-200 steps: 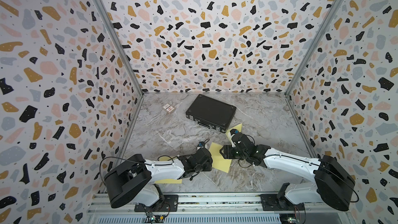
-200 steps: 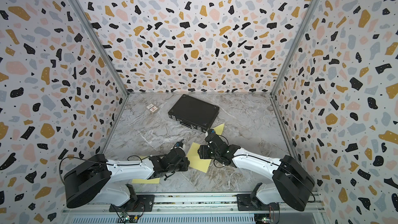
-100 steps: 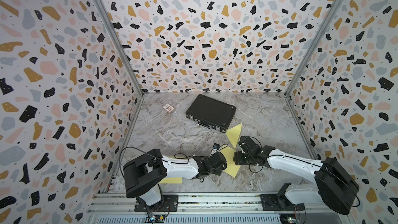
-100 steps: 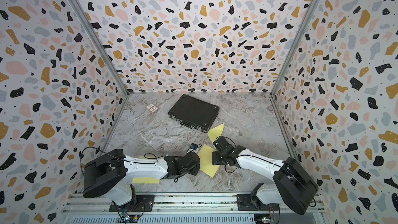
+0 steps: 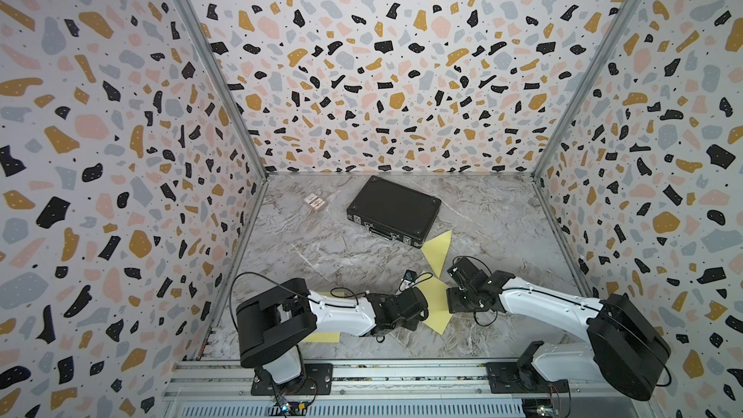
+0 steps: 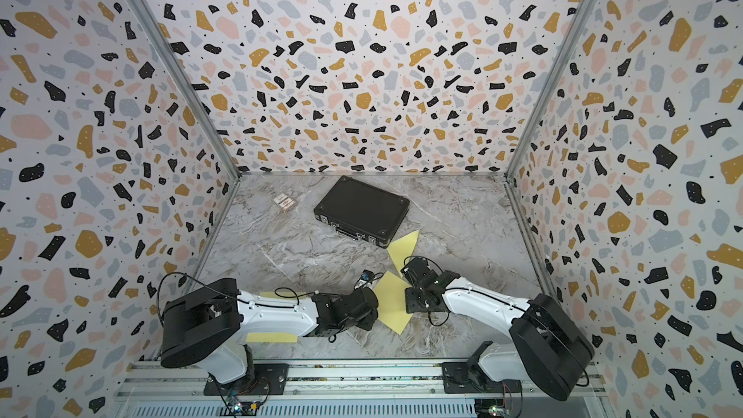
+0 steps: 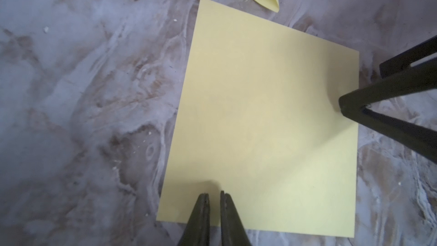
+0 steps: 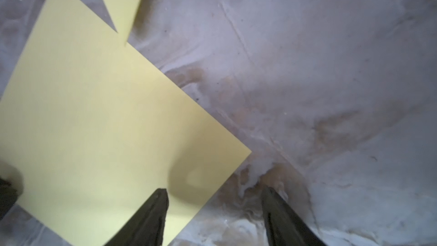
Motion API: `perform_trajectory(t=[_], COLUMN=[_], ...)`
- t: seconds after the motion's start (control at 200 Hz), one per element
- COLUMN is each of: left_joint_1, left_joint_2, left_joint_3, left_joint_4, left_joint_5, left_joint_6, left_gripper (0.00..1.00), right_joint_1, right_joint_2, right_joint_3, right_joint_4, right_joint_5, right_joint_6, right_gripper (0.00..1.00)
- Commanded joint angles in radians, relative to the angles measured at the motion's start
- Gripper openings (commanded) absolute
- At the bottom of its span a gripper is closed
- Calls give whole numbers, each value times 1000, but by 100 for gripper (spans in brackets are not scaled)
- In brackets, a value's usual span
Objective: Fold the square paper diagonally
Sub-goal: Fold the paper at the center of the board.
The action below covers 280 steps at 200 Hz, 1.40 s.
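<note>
The square paper (image 5: 437, 307) (image 6: 393, 309) is pale yellow and lies flat and unfolded on the marble table, between the two arms. My left gripper (image 7: 214, 195) is shut, with only a thin slit between its tips. Those tips rest on the paper (image 7: 272, 114) just inside one edge, with no paper between them. My right gripper (image 8: 215, 189) is open. One of its fingers (image 8: 156, 207) stands on the paper (image 8: 94, 126) near a corner, and the other is over bare table. That finger (image 7: 378, 91) also shows in the left wrist view.
A folded yellow triangle (image 5: 438, 251) (image 6: 404, 249) lies just behind the square paper. Behind that is a black case (image 5: 394, 211), with a small card box (image 5: 314, 202) to its left. Another yellow sheet (image 5: 321, 337) lies under the left arm. Patterned walls close in three sides.
The left arm has reached to the right and the paper has slid right with it. The right gripper has drawn back to the right, uncovering the folded triangle, and has opened wider.
</note>
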Motion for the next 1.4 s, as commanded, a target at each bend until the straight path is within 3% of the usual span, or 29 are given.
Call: perform_trajectory(t=[0.0,0.175,0.415,0.586,0.786,1.006,1.181,1.397], left_joint_1=[-30,-39,-46,-47,-47,-49,-49,-50], left_joint_2=[111,127,137,143,150,154,161,159], left_joint_3=[-74,-71,-70,-65,-61,-64,-58,-64], left_joint_4=[-246,-239,-237,-243,-244,-243,-243,-240], left_joint_5=[161,162,161,157,156,154,153,150], left_joint_6=[4,-3,-6,-9,-12,-15,-12,-13], left_gripper=[15,15,15,15,15,15,15,15], right_joint_1=[-13,-23,-23,-22,-22,-23,-23,-24], right_joint_2=[26,69,119,137,98,-74,-160,-115], right_joint_3=[26,24,39,26,-6,-41,-69,-64], right_joint_4=[4,58,10,34,140,304,459,561], right_joint_5=[-1,-49,33,-13,-115,-261,-377,-451], right_joint_6=[-12,-10,-24,-28,-5,41,102,156], right_gripper=[72,72,69,63,57,53,54,59])
